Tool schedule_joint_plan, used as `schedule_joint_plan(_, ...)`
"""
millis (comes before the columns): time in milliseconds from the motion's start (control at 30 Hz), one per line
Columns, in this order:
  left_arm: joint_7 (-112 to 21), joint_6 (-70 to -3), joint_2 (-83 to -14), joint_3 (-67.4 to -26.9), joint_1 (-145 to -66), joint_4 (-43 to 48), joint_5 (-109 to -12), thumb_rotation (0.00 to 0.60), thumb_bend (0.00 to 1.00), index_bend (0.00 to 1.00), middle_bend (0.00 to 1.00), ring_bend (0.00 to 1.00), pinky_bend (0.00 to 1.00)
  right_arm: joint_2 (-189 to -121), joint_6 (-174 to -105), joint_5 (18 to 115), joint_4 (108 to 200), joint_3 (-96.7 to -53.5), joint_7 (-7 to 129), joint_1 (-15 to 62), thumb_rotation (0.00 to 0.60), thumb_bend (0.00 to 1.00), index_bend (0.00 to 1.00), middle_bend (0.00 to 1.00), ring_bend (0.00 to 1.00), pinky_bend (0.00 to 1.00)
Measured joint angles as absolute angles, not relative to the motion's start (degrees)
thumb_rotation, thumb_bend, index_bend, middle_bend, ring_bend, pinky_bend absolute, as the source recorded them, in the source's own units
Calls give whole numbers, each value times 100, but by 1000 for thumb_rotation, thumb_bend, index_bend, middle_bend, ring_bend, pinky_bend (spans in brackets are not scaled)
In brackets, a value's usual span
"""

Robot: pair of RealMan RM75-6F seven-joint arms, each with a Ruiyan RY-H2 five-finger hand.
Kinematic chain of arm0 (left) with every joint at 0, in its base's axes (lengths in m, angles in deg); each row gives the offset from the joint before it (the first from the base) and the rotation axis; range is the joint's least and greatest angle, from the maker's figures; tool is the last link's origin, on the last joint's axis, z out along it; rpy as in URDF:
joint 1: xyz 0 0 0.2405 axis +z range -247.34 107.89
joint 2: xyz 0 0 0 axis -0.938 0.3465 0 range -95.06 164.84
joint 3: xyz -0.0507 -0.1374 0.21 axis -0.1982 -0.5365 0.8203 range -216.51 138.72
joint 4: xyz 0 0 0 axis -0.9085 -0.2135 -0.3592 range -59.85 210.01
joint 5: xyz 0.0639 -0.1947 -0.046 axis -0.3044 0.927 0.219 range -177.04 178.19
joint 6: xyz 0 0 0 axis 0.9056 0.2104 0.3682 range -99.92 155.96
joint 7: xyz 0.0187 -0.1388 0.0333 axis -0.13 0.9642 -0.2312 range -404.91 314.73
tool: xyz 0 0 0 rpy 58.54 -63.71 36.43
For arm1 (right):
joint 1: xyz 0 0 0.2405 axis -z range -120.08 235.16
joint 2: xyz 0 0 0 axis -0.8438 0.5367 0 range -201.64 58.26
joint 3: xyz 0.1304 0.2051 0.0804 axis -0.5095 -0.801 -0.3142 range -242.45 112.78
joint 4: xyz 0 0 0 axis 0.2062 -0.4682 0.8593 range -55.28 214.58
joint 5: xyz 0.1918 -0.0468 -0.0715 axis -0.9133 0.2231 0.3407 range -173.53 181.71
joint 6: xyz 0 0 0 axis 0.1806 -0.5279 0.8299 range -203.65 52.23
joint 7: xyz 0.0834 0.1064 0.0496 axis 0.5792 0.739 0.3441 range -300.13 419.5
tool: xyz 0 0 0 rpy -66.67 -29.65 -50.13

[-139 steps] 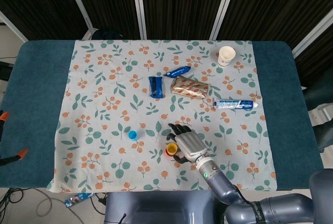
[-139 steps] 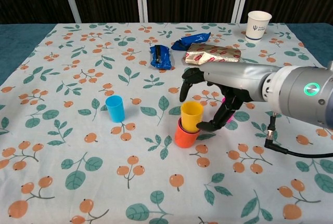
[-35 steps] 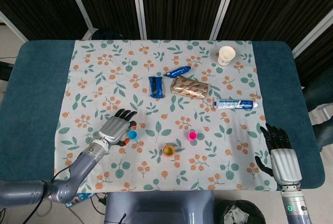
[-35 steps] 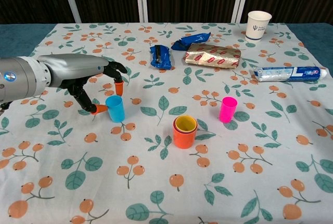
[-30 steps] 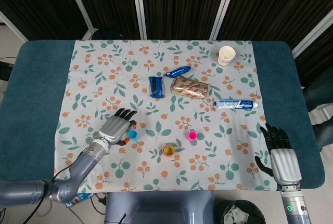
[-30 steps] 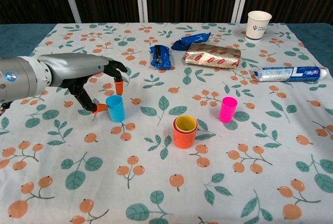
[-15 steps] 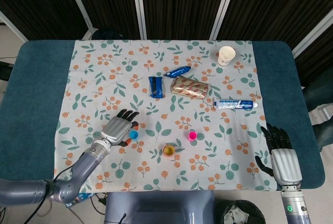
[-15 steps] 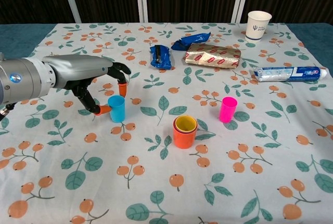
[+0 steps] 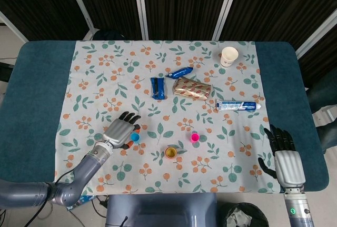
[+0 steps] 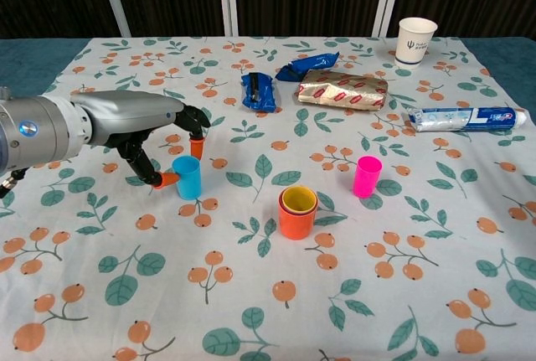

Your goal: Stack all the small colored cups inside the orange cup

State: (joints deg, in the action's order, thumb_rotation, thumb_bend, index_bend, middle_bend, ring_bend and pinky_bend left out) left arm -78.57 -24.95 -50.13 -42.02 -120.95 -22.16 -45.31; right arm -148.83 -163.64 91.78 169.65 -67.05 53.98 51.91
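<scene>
The orange cup (image 10: pixel 296 221) (image 9: pixel 170 153) stands upright on the cloth near the front middle, with a yellow cup (image 10: pixel 298 200) nested inside it. A pink cup (image 10: pixel 366 176) (image 9: pixel 195 137) stands to its right. A blue cup (image 10: pixel 187 177) (image 9: pixel 135 137) stands to its left. My left hand (image 10: pixel 151 139) (image 9: pixel 119 131) reaches around the blue cup, its thumb tip at the cup's left side and a fingertip just behind the rim; the cup rests on the table. My right hand (image 9: pixel 287 161) hovers open at the table's front right edge, holding nothing.
A white paper cup (image 10: pixel 415 40) stands at the back right. A toothpaste tube (image 10: pixel 466 118), a foil snack packet (image 10: pixel 343 89) and two blue wrappers (image 10: pixel 258 91) (image 10: pixel 306 64) lie behind the cups.
My left hand has come down and far to the right, bringing thumb and finger around the blue cup. The cup has barely shifted. My right hand has moved away from the orange cup to the right.
</scene>
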Motion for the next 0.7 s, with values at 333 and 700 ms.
schedule_joint_plan(333,-7545,-2670,-4986,-4360,-12041,-2341,-4996,600,375,460,94,0,25,-14905,-16369,9152,16940,-6756,5383,5219,600,384,94,5,0,65)
schedule_joint_plan(700,-7278,-2759,-4977,-4707,-12176,-3189,-5685,600,375,463,113,0,31,-14924,-16370,9169,16945,-6772,5340,5240,600,383,94,5,0,65)
